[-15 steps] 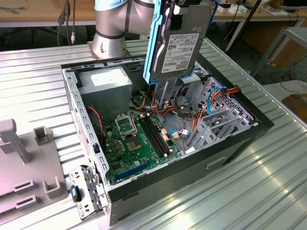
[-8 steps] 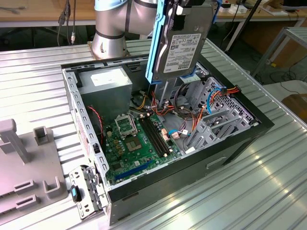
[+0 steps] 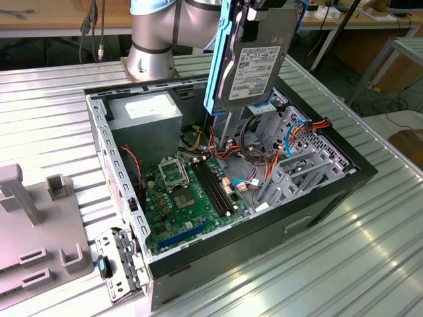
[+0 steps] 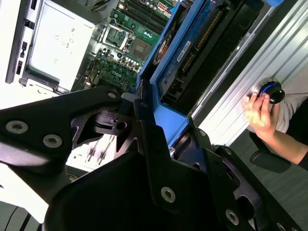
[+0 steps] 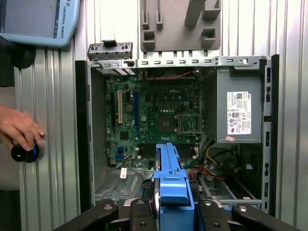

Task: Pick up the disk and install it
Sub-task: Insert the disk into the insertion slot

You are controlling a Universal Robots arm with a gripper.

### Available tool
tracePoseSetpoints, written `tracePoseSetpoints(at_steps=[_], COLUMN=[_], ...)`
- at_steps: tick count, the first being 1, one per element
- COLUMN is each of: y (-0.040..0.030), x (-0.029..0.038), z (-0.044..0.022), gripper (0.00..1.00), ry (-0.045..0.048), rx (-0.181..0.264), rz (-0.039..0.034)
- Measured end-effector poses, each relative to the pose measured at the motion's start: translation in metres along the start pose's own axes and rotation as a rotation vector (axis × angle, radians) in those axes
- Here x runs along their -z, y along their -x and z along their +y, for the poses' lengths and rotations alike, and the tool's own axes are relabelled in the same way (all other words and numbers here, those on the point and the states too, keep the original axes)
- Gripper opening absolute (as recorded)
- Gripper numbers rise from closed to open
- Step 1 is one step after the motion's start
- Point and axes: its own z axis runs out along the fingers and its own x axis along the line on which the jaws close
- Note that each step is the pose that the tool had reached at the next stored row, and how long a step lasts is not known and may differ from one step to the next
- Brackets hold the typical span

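One disk [image 3: 254, 63] is clear of the table [image 3: 330, 277] and up in the air, so the pick-up looks done and the install is the step in hand. In the exterior view it hangs at the upper centre of the frame, standing on edge. Its labelled face is toward the camera and its blue rail runs down the exterior view's left side. It sits above the open computer case [image 3: 264, 247] and is not yet in any slot.

In the first wrist view the gripper [image 5: 173, 214] is clamped on the disk [image 5: 169, 163], with black fingers [image 5: 139, 211] pressed to either side of the blue rail. The rest of the disk juts out beyond them toward the motherboard [image 5: 154, 110]. The second wrist view shows the same hold, the blue frame and the dark body of the disk [image 4: 192, 57] reaching out past the gripper [image 4: 154, 125].

The grey drive cage [image 3: 297, 165] lies in the exterior view's centre right, below the disk and slightly toward the exterior view's right. Orange and blue cables [image 3: 310, 125] are bunched beside it. As I judge it, seating the disk calls for squaring the rail with the cage opening and keeping its lower edge off those cables.

A person's hand [image 5: 19, 127] rests on a round knob [image 5: 24, 153] on the table beside the case.
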Motion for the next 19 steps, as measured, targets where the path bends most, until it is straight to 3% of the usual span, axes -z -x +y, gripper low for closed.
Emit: tracePoseSetpoints(at_steps=[19], y=[0.0002], x=[-0.0015], z=[-0.0158], gripper=[0.37], ry=[0.0000], rx=[0.000], rz=[0.0000])
